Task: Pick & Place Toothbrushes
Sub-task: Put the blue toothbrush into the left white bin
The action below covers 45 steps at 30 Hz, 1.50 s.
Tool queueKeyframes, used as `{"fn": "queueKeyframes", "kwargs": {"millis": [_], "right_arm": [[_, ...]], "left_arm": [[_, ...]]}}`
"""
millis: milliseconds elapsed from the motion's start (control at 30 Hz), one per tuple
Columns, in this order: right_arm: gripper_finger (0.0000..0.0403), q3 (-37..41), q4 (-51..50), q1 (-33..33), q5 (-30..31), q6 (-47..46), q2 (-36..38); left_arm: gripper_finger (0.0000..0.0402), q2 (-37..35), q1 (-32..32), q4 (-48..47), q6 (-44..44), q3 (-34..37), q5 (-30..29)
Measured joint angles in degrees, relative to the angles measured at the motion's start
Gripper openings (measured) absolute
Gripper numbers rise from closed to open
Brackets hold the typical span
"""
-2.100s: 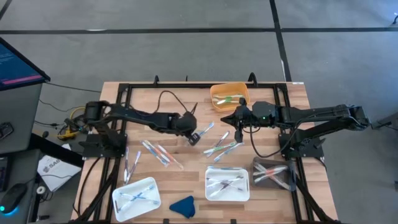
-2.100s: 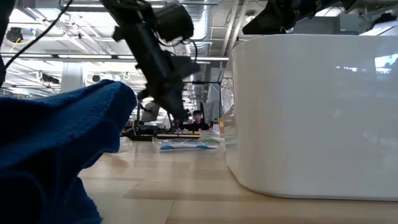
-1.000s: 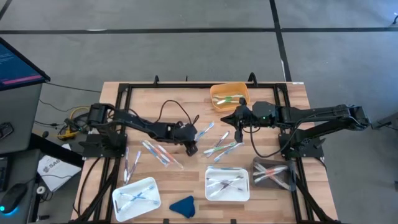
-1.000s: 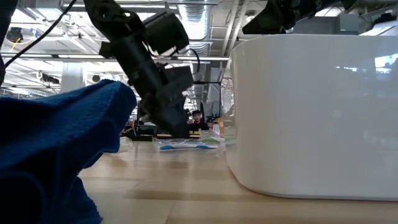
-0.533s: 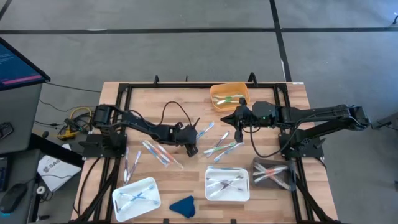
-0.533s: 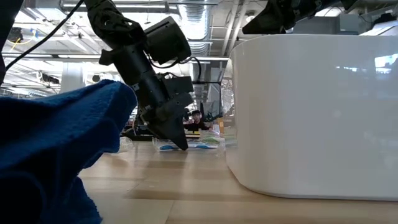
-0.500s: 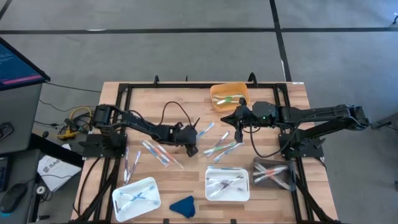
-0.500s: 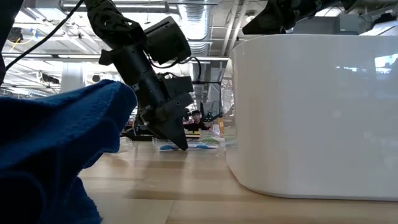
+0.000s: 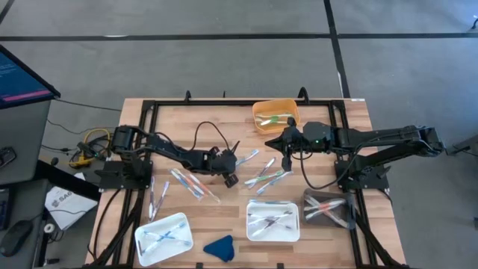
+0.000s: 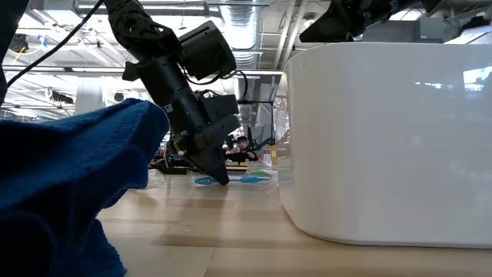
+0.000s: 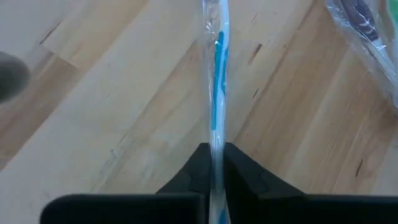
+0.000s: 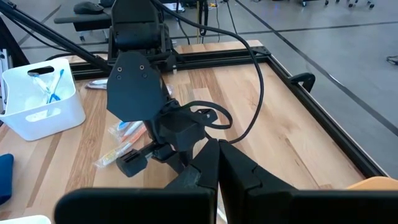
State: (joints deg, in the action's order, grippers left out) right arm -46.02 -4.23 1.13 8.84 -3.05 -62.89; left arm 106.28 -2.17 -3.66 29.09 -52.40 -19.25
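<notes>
Left gripper: the left gripper point(image 11: 214, 163) is down at the wooden table point(image 9: 216, 127) near its middle, fingers pinched onto a wrapped toothbrush point(image 11: 216, 81) with a blue stripe; the wrist view shows the stick running straight out from between the closed tips.
Held toothbrush: it lies flat on the wood, not yet lifted as far as I can judge; in the low view the tips point(image 10: 215, 174) meet the tabletop right at it.
Loose pile: more toothbrushes point(image 9: 267, 173) lie scattered just beside, toward the right arm, and another group point(image 9: 190, 184) sits on the left arm's side.
Containers: a white bin point(image 9: 272, 219) and a second white bin point(image 9: 163, 237) near the front edge already hold brushes; an orange bin point(image 9: 275, 114) at the far edge holds one or two; a grey tray point(image 9: 328, 208) by the right arm holds several.
Right gripper: the right gripper point(image 9: 287, 158) hangs above the table near the orange bin, fingers shut and empty.
Step in hand: grasp just made on one brush.
Next move: likely a straight lift clear of the neighbouring wrappers, then a carry to a bin; which bin, I cannot tell.
</notes>
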Motion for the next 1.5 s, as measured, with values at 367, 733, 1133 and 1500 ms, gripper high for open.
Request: {"fn": "queueKeyframes", "kwargs": {"millis": [367,733,1133,1500], "right_arm": [[0.0000,0.00,0.24,0.00,0.00,0.00,0.00],[0.0000,0.00,0.37,0.01,0.00,0.00,0.00],[0.0000,0.00,0.37,0.00,-0.01,0.00,0.00],[0.0000,0.00,0.28,0.07,0.00,0.00,0.00]], "left_arm": [[0.0013,-1.37,-1.03,0.16,1.99,0.18,-3.81],[0.0013,-9.53,-4.35,1.18,2.55,0.15,-11.23],[0.0013,-19.99,-10.64,1.23,-0.60,0.13,-20.59],[0.0013,-24.35,-16.59,7.48,-7.50,0.13,-25.45]]}}
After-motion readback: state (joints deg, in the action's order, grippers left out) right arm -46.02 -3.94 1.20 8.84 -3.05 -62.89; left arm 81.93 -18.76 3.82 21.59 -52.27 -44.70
